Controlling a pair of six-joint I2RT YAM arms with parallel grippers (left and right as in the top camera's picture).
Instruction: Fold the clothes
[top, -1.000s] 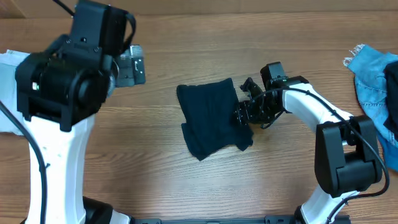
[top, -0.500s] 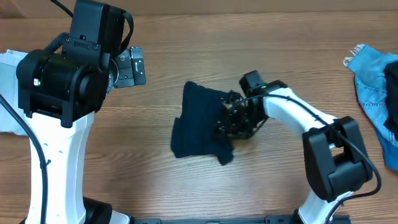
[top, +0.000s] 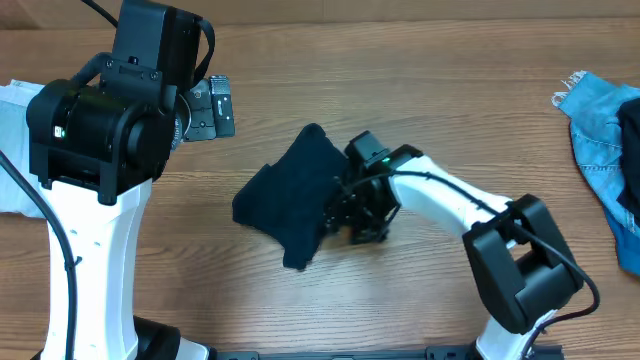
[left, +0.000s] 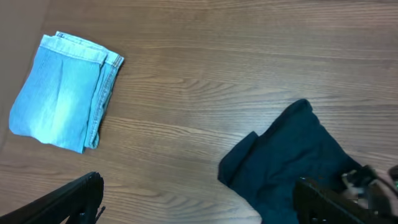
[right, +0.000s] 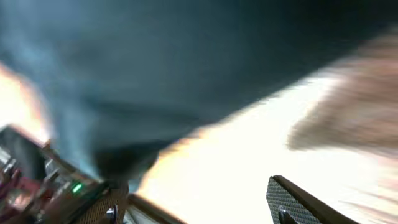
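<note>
Table (top: 430, 90); right jaws against navy garment (top: 288, 192)

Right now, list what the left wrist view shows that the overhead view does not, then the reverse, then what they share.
Left wrist only: the folded pale blue denim piece in full, lying flat on the table. Overhead only: the brighter blue denim piece at the right edge, plus the white bodies of the left arm and right arm. Both: the rumpled dark navy garment mid-table.
</note>
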